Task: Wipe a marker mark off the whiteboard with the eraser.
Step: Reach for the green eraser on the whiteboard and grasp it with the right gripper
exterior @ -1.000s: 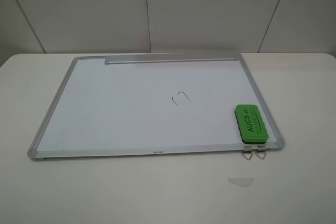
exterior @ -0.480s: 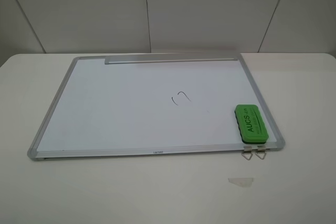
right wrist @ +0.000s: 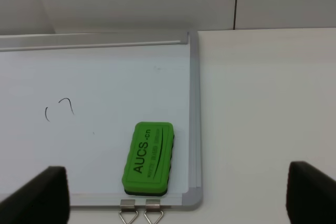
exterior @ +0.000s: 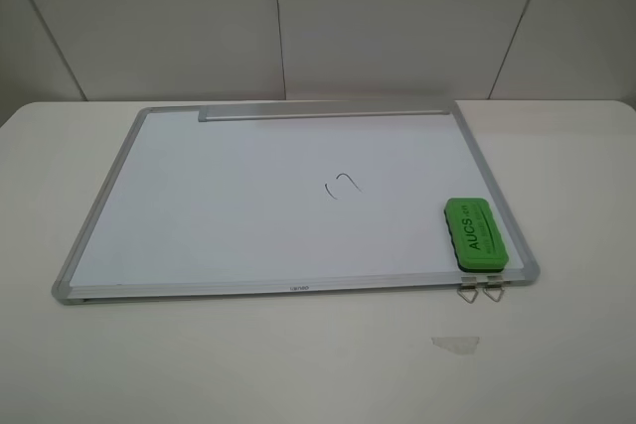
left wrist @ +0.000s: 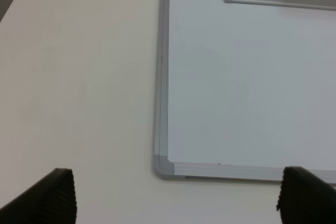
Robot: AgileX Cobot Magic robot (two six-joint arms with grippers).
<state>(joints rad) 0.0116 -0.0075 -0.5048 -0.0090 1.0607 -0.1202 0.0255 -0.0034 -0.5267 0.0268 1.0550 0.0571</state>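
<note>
One wide, empty right claw point(right wrist: 173, 195); green eraser point(right wrist: 148, 158) apparently well apart, ahead of it.

Wide, pale worktop point(exterior: 199, 364), smooth and plain. Flat on it, a big whiteboard point(exterior: 248, 225) with a silver frame and a metal strip point(exterior: 323, 113) along the far edge. Two small metal clips point(exterior: 481, 292) poking out at the near right corner. Near the clips, a little see-through scrap point(exterior: 455, 343), apart from the board.
</note>
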